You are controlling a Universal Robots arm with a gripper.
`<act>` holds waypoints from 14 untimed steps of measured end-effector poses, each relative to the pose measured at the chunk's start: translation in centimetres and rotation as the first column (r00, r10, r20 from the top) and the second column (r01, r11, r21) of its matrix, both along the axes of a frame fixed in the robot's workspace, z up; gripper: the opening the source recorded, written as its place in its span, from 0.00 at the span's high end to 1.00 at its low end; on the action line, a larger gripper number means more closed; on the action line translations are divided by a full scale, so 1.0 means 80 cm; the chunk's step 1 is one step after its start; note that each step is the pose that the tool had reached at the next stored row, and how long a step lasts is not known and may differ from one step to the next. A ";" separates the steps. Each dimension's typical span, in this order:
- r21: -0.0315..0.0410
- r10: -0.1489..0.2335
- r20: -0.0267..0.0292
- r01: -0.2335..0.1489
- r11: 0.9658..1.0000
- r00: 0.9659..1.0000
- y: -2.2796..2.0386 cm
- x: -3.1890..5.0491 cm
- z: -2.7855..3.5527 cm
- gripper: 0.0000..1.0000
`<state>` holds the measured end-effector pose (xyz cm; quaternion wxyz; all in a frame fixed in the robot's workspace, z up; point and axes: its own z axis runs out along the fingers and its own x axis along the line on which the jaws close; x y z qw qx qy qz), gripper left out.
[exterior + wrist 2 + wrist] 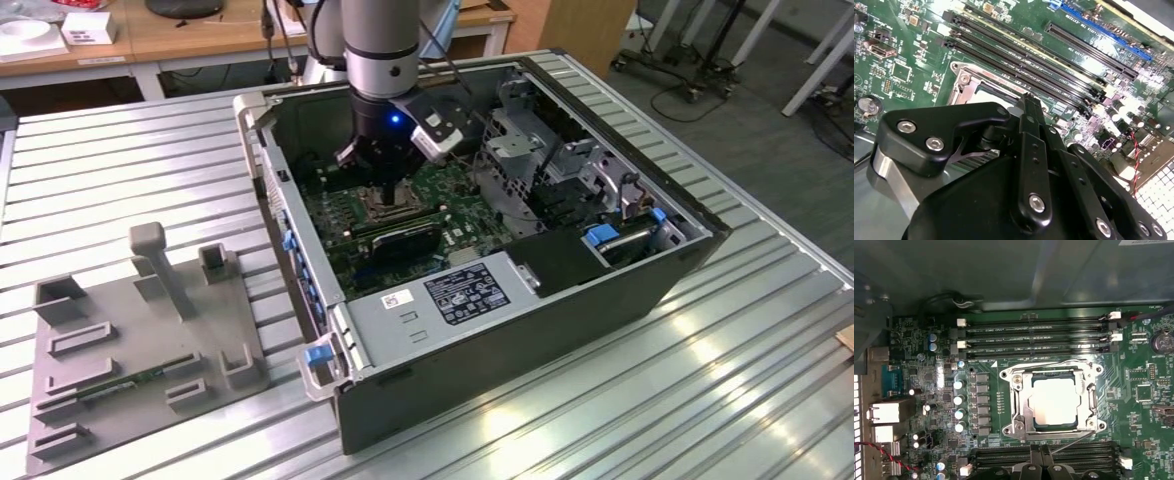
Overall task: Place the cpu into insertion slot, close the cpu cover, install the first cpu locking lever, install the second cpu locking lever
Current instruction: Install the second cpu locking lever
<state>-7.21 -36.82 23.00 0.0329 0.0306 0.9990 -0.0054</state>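
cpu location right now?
In the first wrist view the cpu sits in the insertion slot under the closed cpu cover, between the memory slots, on the green board.

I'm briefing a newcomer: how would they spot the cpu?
Inside the open computer case, find the green motherboard. Between its long black memory slots sits the cpu cover; the cpu is the pale, plain metal square in its centre.

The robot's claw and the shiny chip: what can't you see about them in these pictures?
- Claw tips: in the second wrist view its own black body hides them, so open or shut is unclear.
- Chip in the socket: in the exterior view the arm stands over it.
- Thin lever: in the first wrist view its lower end runs behind the claw, so whether it is latched is unclear.
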 end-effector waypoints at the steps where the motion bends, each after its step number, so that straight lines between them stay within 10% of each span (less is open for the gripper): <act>1: 0.000 0.000 0.000 0.000 1.000 1.000 -0.0001 0.000 -0.0004 0.89; 14: 0.000 0.000 0.000 0.000 1.000 1.000 -0.0002 0.000 -0.0009 0.89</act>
